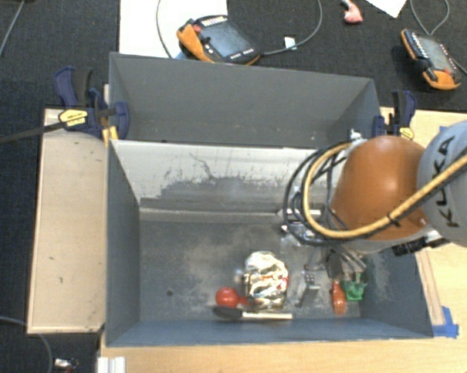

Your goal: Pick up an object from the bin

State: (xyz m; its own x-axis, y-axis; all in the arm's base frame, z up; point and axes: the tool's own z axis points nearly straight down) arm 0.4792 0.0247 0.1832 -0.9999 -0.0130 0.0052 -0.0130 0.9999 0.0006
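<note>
My gripper (309,287) hangs low over the bin floor near the front wall, right of the middle. Just to its left lies a crumpled white wad with red and dark markings (264,281), close beside it but with a small gap showing. To its right sit a small orange piece (339,299) and a green piece (356,291), side by side. A red ball (227,297) rests left of the wad. A thin pale strip (268,315) lies along the front wall under the wad.
The arm with its orange dome and looped cables comes in from the right and hides the bin's right part. The things cluster along the front wall. The scuffed grey floor runs to the left and back.
</note>
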